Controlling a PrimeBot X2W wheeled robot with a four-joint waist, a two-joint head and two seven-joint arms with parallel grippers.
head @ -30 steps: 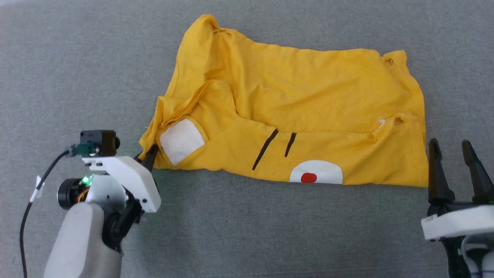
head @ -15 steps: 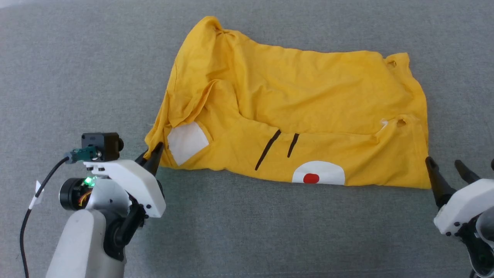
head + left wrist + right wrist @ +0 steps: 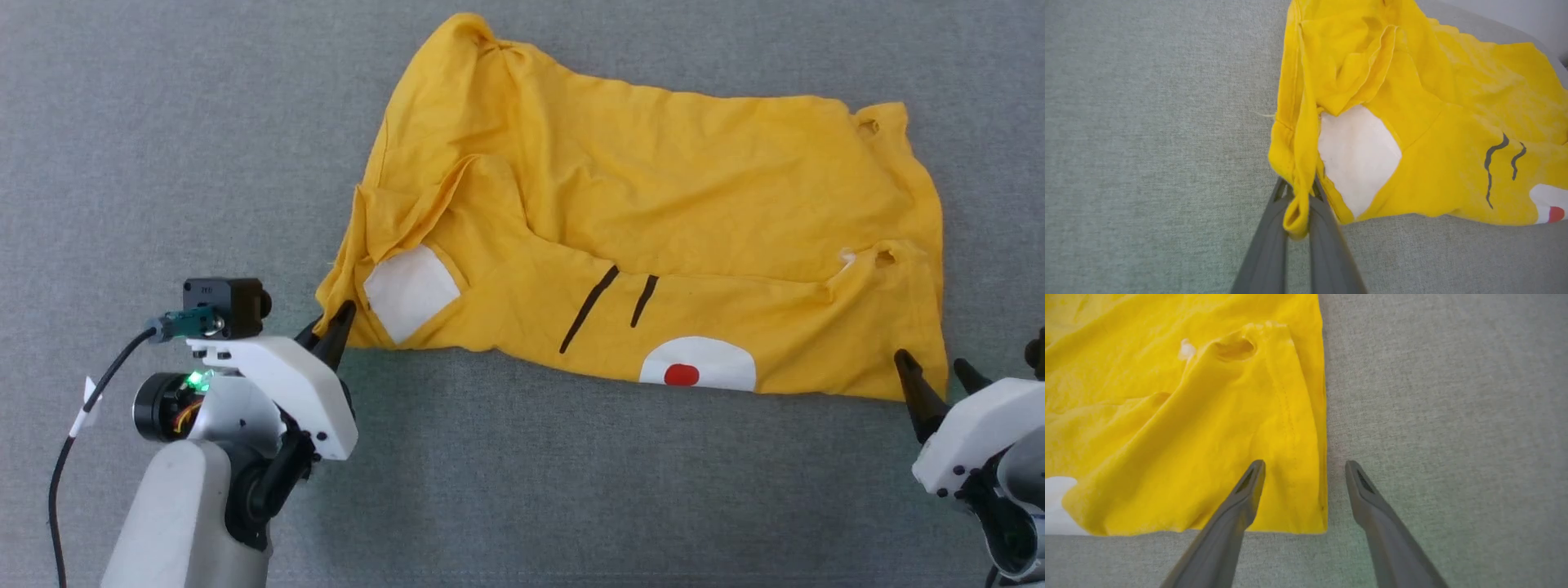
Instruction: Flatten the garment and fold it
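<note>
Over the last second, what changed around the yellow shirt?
The right pincer tilted inward and came down at the garment's near right corner; its open jaws now straddle the side hem, holding nothing. The head view slid slightly: the camera moved. Unchanged: the left pincer stays shut on the left corner, and the garment lies rumpled as before.
</note>
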